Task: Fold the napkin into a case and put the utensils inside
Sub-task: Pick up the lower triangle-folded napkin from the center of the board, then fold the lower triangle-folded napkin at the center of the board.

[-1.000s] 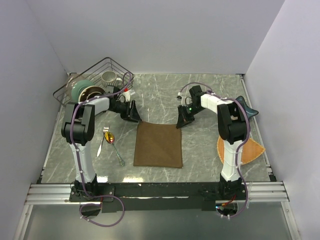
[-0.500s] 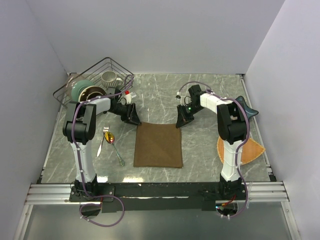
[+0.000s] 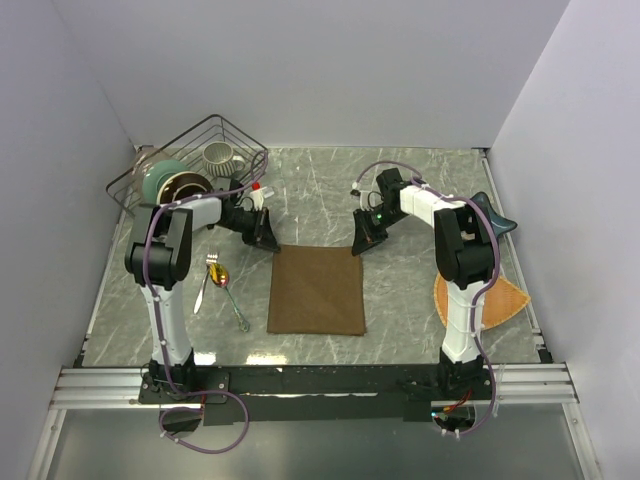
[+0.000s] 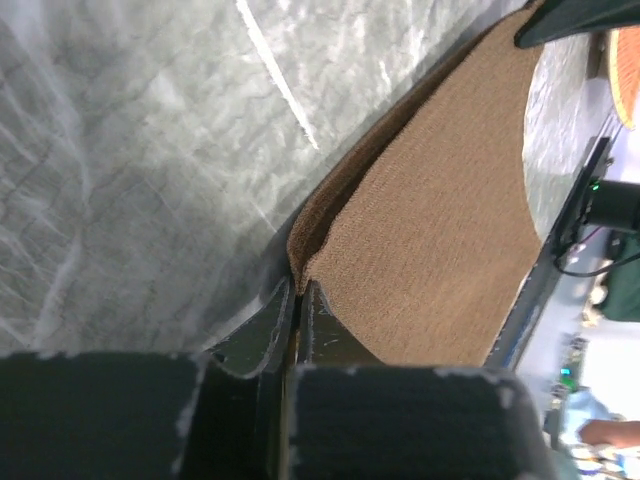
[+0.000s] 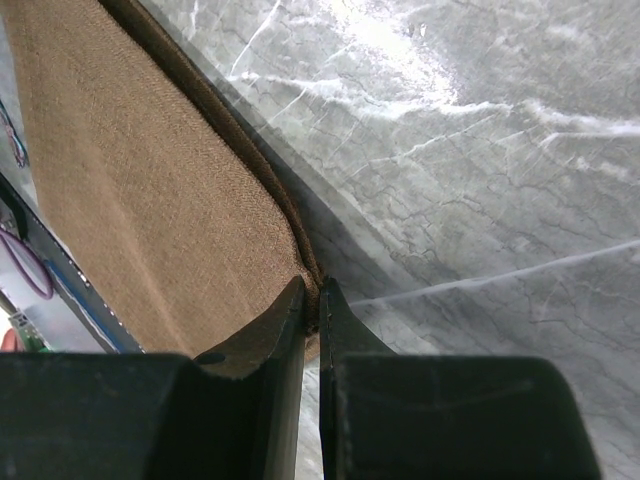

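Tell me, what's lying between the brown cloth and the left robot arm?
The utensils lie there on the table, a fork and a spoon with a gold-orange bowl, apart from the napkin. Only the top view shows them.

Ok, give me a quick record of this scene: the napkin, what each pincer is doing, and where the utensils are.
napkin: lying flat on the table between the arms, two layers showing at its far edge
left pincer: shut on the napkin's far left corner
right pincer: shut on the napkin's far right corner
utensils: on the table left of the napkin, apart from it, not yet inside
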Tool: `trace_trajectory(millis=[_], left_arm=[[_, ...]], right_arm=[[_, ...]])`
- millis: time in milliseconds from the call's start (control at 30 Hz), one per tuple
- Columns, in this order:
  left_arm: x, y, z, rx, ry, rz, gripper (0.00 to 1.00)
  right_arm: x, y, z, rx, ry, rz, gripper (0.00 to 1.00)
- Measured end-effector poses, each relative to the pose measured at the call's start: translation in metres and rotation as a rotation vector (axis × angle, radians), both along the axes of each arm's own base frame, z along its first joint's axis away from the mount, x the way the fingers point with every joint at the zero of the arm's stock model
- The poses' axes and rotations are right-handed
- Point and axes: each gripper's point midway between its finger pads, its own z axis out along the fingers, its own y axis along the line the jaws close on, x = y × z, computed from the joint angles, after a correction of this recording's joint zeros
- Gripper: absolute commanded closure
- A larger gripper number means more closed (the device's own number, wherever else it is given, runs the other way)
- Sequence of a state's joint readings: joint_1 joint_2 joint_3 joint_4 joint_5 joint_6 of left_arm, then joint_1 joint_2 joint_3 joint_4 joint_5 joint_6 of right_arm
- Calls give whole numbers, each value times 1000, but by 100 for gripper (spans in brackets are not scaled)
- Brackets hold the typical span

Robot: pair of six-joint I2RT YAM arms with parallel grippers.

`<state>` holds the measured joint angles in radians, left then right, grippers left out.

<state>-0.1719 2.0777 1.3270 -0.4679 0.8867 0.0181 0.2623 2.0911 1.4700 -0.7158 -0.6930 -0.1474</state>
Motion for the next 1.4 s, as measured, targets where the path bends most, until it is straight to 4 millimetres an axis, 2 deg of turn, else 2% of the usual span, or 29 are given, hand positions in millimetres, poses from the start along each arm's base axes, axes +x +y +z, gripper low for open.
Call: trace_trajectory(millis=[200, 367, 467, 667, 900, 1267, 1400], left_arm=[[-3, -2, 18, -5, -146, -59, 99], [-14, -5, 38, -4, -315, -141, 99], [-22, -7, 44, 7, -406, -195, 99], [-33, -7, 40, 33, -500, -273, 99], [-40, -2, 38, 84, -613, -388, 99], [-85, -5, 30, 158, -800, -638, 99], [-90, -1, 25, 190, -828, -656, 99]], right_arm=[[-1, 0, 6, 2, -27, 27, 100], [-1, 4, 17, 10, -75, 64, 100], [-3, 9, 23, 14, -108, 96, 100], [-17, 14, 32, 0, -180, 180, 100], [-35, 9, 20, -61, -217, 267, 100], [-46, 2, 13, -143, -319, 359, 100], [-46, 6, 14, -160, -354, 380, 100]])
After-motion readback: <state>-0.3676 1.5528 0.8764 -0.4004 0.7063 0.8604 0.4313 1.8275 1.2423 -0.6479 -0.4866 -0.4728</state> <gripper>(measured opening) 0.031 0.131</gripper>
